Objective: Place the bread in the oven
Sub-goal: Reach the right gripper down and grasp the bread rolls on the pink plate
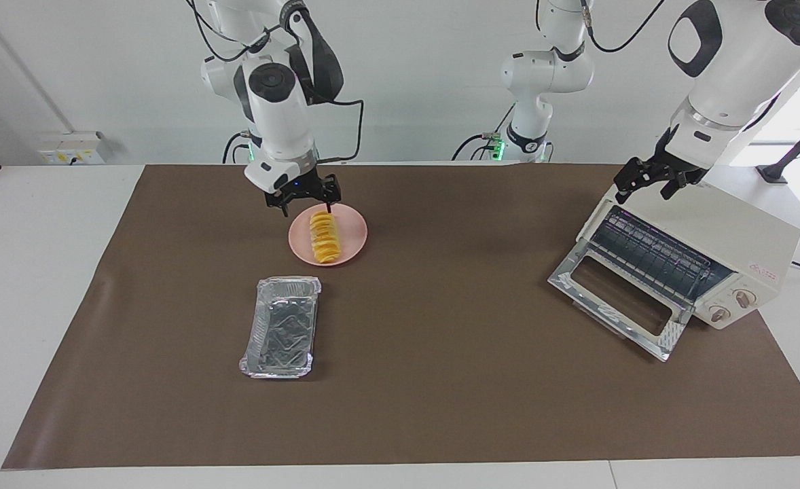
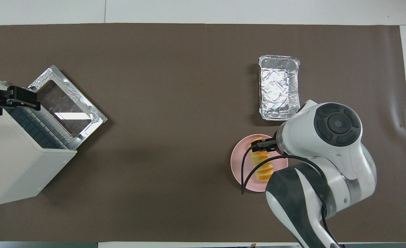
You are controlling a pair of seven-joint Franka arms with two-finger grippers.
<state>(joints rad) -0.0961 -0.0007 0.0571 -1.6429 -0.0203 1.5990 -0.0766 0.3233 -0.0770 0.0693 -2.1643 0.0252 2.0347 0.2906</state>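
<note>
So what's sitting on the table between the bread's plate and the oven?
Nothing: in both views only bare brown mat lies between the pink plate and the oven.

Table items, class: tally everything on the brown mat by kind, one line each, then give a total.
Bread: 1
Pink plate: 1
Foil tray: 1
Oven: 1
Total: 4
</note>
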